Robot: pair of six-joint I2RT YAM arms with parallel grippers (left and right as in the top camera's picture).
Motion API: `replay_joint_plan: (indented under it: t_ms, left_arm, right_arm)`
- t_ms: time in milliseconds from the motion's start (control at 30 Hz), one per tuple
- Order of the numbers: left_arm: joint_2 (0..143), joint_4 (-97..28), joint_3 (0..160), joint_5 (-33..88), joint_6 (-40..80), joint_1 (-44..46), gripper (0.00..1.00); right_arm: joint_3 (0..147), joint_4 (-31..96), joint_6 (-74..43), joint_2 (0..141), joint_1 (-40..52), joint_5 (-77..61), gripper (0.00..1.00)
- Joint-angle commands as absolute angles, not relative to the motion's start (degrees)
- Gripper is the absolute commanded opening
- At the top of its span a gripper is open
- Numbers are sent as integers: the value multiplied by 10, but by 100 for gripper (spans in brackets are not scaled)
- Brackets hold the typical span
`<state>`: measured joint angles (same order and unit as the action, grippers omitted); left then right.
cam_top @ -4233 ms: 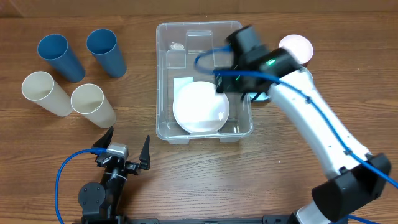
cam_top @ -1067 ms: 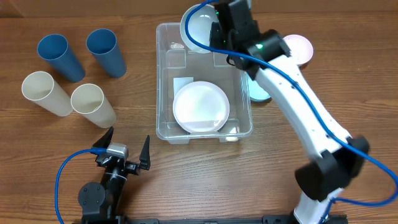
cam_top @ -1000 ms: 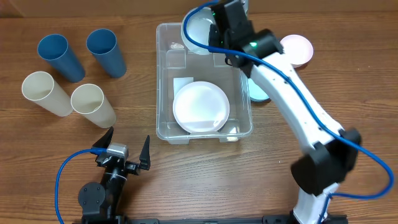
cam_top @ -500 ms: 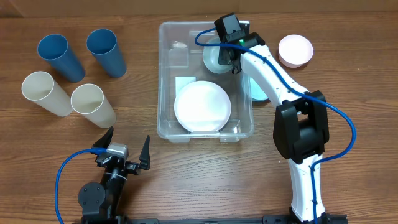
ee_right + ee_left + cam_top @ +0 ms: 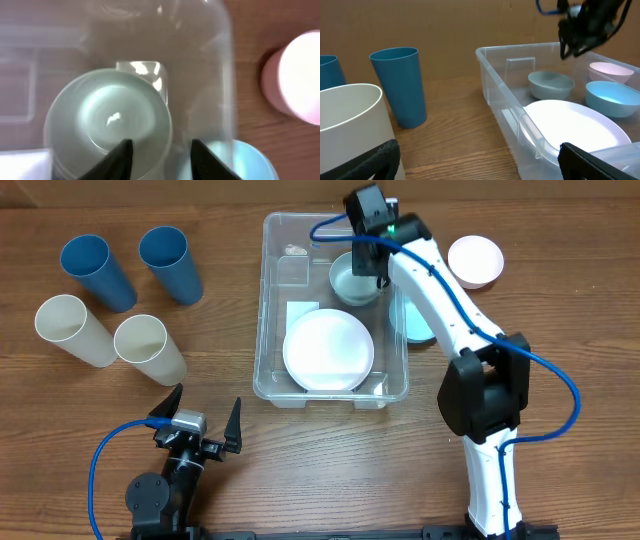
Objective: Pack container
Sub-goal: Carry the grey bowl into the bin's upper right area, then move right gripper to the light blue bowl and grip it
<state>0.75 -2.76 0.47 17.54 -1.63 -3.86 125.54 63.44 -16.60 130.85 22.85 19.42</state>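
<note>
R gripper (image 5: 162, 152): fingers spread, above the pale green bowl (image 5: 107, 120), not pinching it. Bowl looks to sit on the container (image 5: 268, 310) floor, directly below gripper. Container is below the gripper tip; its clear wall runs just beside the outer finger. White plate (image 5: 328, 350) also in container, on arm-base side of gripper. Light blue bowl (image 5: 415, 325) and pink bowl (image 5: 475, 260) sit outside the wall, beyond the outer finger. L gripper (image 5: 200, 423) spread wide, holds nothing, well apart from container.

Risks (judgement):
- Lift-out w/ any tilt: finger over bowl hooks rim, bowl tips or drags.
- Sideways exit: outer finger hits wall, container shifts.
- Light blue bowl close to wall: tight approach for grasp.
</note>
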Motion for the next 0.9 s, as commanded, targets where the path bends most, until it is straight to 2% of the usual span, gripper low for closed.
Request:
replay_joint_plan:
  t_ms: [0,67,100,133,233,333,567,667,800,867]
  left_arm:
    - [3,-28,3,176,-9,-43,100]
    - [3,-28,3,176,-9,-43,100]
    - [3,-27,3,176,-9,-43,100]
    - [3,-28,3,176,-9,-43,100]
    - [3,-27,3,176,-9,-43,100]
    - [3,-28,3,176,-9,-43,100]
    - [3,-28,3,176,-9,-43,100]
    - [3,-28,3,176,-9,-43,100]
    - [3,-27,3,176,-9,-43,100]
    - [3,-28,3,176,-9,-43,100]
  right_arm:
    - [1350,714,-212,1233,226,193,46]
    - [1362,771,-257,1212,197,187,51]
    - [1362,829,-304,1204,153,155,63]
    - [1362,856,-324,1204,134,144,68]
    - [1340,909,-333,1209,67,100,73]
    - [1277,899,-332,1209,24,81,74]
    - [1043,744,-298,1209,13,26,68]
    - [947,646,-298,1209,11,0,61]
    - [928,605,-278,1209,14,-8,58]
    - [926,592,-278,1209,18,-10,49]
